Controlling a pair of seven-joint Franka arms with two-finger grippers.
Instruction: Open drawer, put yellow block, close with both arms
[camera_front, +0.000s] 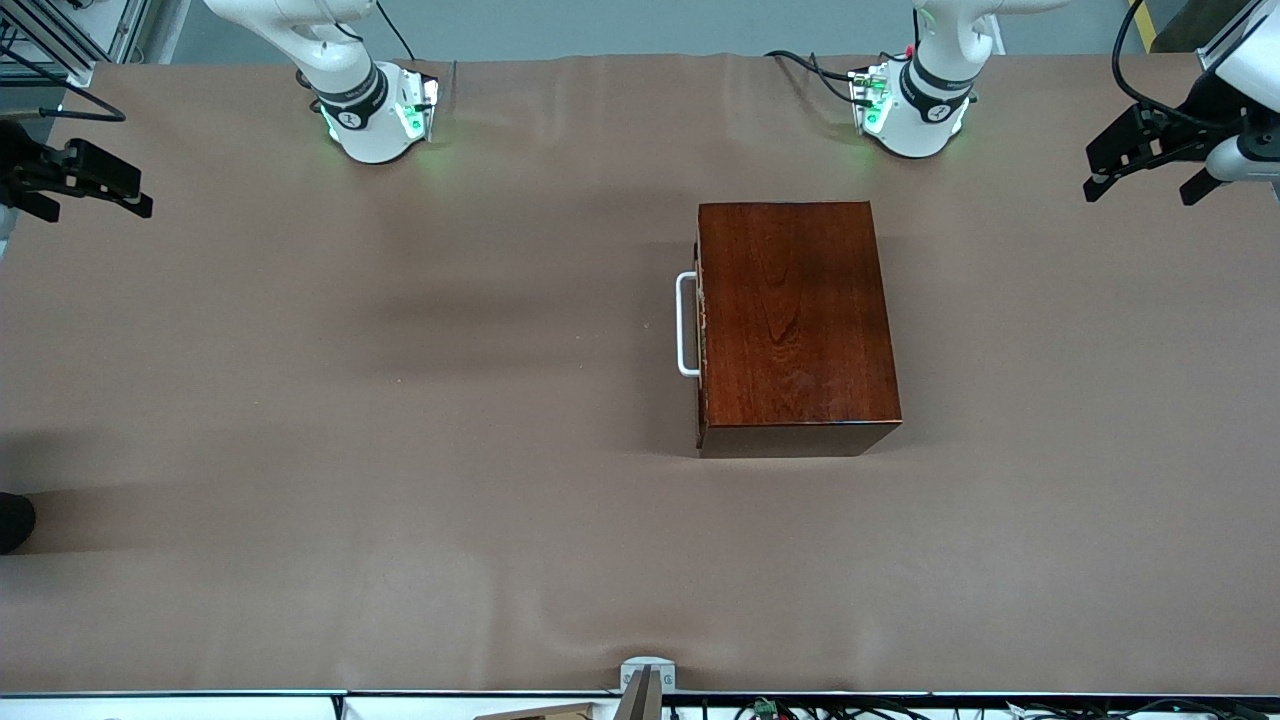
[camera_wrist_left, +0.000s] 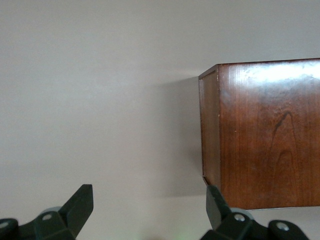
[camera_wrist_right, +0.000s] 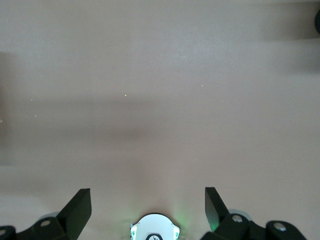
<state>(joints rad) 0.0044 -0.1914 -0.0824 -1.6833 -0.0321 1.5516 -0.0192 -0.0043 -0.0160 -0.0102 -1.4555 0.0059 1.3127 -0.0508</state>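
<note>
Glossy reddish-brown wooden box (camera_front: 795, 325) on the matte brown table (camera_front: 350, 450), drawer (camera_front: 702, 330) closed, white loop handle (camera_front: 686, 325) facing the right arm's end. Left wrist view alone shows the box's grain close up. Left gripper (camera_front: 1145, 170) and right gripper (camera_front: 85, 180) hang over the table ends, well apart from the box, both spread wide, empty.

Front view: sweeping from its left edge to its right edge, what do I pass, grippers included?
right gripper, open, over the table's edge → right arm's base → white loop handle → dark wooden box with its drawer shut → left arm's base → left gripper, open
</note>
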